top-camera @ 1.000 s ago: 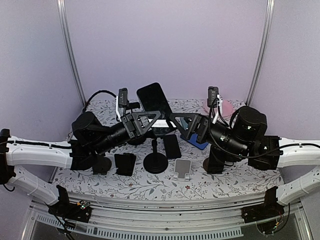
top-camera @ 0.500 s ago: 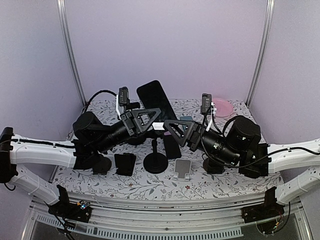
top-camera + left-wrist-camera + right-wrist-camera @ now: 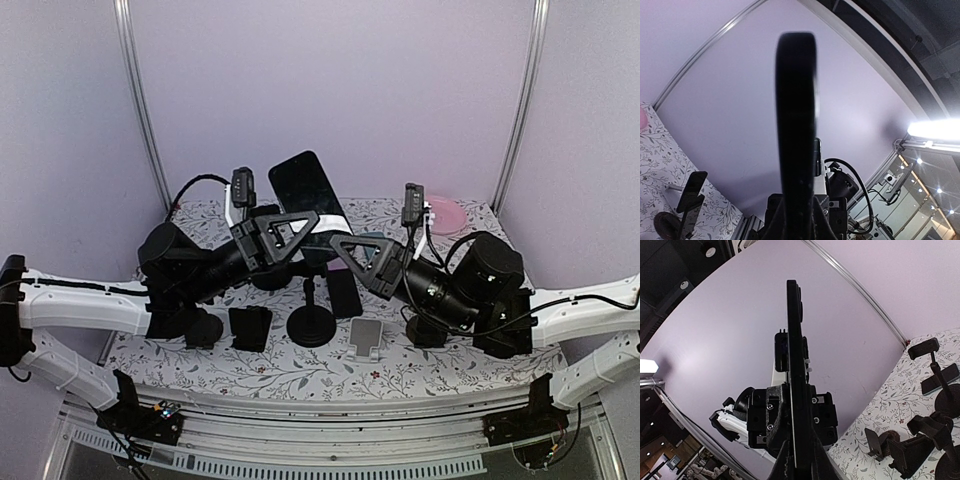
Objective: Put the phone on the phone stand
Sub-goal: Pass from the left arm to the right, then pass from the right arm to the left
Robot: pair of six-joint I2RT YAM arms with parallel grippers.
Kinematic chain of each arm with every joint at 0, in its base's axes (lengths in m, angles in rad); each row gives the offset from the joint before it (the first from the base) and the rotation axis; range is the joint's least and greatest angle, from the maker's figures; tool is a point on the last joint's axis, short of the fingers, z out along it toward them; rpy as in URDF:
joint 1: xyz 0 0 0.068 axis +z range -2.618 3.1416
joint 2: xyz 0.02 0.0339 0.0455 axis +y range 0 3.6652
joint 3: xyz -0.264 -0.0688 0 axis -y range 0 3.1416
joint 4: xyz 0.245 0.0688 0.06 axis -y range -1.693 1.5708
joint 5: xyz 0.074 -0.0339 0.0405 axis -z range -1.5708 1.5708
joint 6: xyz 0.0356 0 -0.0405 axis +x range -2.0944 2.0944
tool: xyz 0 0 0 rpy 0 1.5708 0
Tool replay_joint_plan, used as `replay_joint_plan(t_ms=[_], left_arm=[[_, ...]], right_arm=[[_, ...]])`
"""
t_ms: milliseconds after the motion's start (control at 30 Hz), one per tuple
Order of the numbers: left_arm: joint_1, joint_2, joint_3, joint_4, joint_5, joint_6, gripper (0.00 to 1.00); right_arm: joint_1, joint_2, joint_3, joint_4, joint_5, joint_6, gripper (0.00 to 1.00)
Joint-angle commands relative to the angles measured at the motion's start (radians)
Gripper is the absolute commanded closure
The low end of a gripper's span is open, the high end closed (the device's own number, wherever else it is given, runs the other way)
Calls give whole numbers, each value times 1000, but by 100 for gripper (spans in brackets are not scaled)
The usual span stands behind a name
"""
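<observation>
Phone (image 3: 303, 185) first: you have a slim black slab with a dark, glossy face, held above the counter (image 3: 440, 365), upright and leaning a little left. Each wrist view shows it edge-on as a thin dark bar. Your left claw (image 3: 312, 228) is clamped on its lower part. Your right claw (image 3: 338, 243) is closed too, and its wrist view shows the phone's edge running down between its fingers.

A second ago your right claw stood wide open, further right and clear of the phone. It has since swung in and closed, and the phone has risen slightly.

Below the phone stands the phone stand (image 3: 311, 325), a thin post on a round black base. A small black stand (image 3: 249, 328) sits to its left and a silver stand (image 3: 366, 338) to its right. A second phone (image 3: 345, 292) lies just behind them, and a pink plate (image 3: 447, 213) rests at the back right. Both arms crowd the space above the stand.
</observation>
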Motion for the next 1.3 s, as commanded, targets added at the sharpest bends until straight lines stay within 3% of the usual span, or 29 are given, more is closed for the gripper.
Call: replay_joint_plan(t_ms=[0, 67, 100, 200, 367, 633, 800, 1000, 1267], left_arm=[[11, -22, -5, -31, -21, 38, 85], [10, -36, -10, -60, -20, 51, 73], [11, -43, -10, -78, -18, 63, 61], [15, -76, -9, -162, -15, 103, 39], [31, -166, -39, -314, -9, 180, 23], [80, -380, -37, -706, -13, 378, 14], [116, -487, 35, -991, 3, 514, 14], [117, -452, 165, -1195, 82, 626, 19], [82, -359, 321, -1413, 96, 733, 24]], right_arm=[[2, -30, 10, -78, 5, -74, 98], [2, -54, 16, -115, 0, -92, 98], [1, -68, 20, -137, -5, -104, 98], [-2, -115, 32, -222, -25, -138, 98], [-34, -189, 76, -421, -117, -190, 98], [-56, -281, 198, -816, -235, -306, 98], [-58, -309, 272, -1036, -341, -366, 98], [-58, -268, 340, -1248, -378, -410, 98], [-47, -183, 340, -1341, -456, -442, 98]])
